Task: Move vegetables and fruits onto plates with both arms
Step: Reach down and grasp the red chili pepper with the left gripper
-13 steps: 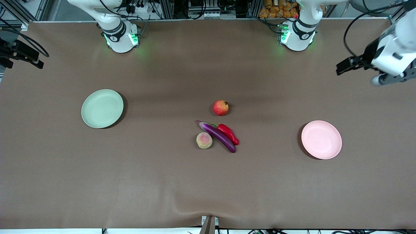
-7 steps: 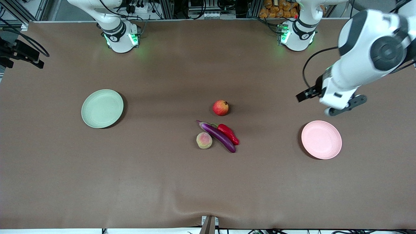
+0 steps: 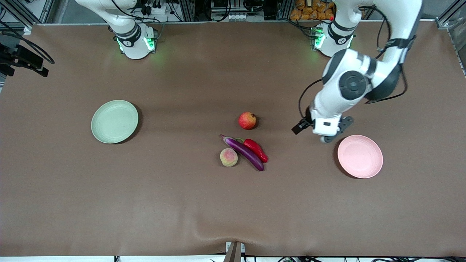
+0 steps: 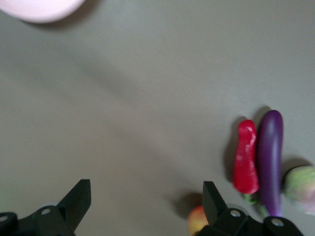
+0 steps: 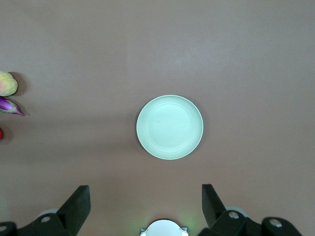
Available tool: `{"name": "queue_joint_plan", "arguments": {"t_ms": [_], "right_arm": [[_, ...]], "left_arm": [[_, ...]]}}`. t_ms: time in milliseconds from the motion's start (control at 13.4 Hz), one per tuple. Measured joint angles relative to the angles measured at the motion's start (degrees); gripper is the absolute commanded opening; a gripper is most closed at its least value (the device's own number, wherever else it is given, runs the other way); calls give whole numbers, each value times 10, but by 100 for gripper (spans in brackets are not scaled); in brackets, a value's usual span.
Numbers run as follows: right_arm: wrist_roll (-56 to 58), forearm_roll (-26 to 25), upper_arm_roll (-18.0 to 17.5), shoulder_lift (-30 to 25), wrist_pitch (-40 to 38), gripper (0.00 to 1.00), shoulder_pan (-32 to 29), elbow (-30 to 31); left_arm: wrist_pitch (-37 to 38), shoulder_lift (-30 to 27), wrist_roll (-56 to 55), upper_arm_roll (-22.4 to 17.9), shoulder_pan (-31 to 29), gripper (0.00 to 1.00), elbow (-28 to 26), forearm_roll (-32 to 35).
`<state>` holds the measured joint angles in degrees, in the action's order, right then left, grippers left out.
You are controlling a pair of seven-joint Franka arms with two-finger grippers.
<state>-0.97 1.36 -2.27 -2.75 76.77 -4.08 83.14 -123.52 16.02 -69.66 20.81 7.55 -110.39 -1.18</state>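
The pomegranate (image 3: pixel 247 120), purple eggplant (image 3: pixel 242 152), red chili (image 3: pixel 256 150) and peach (image 3: pixel 228 157) lie close together mid-table. The chili touches the eggplant. The green plate (image 3: pixel 114 121) sits toward the right arm's end and the pink plate (image 3: pixel 360 156) toward the left arm's end, both empty. My left gripper (image 3: pixel 325 127) hangs over bare table between the pomegranate and the pink plate. It is open and empty (image 4: pixel 145 201), with the chili (image 4: pixel 245 157), eggplant (image 4: pixel 270 160) and pomegranate (image 4: pixel 197 221) in its view. My right gripper (image 5: pixel 145 202) is open and empty, high above the green plate (image 5: pixel 170 127).
The right arm's green-lit base (image 3: pixel 135 43) and the left arm's base (image 3: pixel 332 40) stand at the table's back edge. My black right gripper juts in at the right arm's end. The brown cloth has a wrinkle at the front edge (image 3: pixel 233 238).
My left arm has swung in from the table's end and come down to the spot between the pomegranate and the pink plate. The fruits, vegetables and plates have not moved.
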Motion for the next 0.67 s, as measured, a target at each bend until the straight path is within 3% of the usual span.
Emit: {"name": "queue_joint_plan", "arguments": {"t_ms": [448,672], "right_arm": [[0,0,0,0,0,100,0,0],[0,0,0,0,-2,100,0,0]], "left_arm": [[-171,112,-134,-2,70,100,1,28],[-199,165,-181,-3,83,100,36,68]]}}
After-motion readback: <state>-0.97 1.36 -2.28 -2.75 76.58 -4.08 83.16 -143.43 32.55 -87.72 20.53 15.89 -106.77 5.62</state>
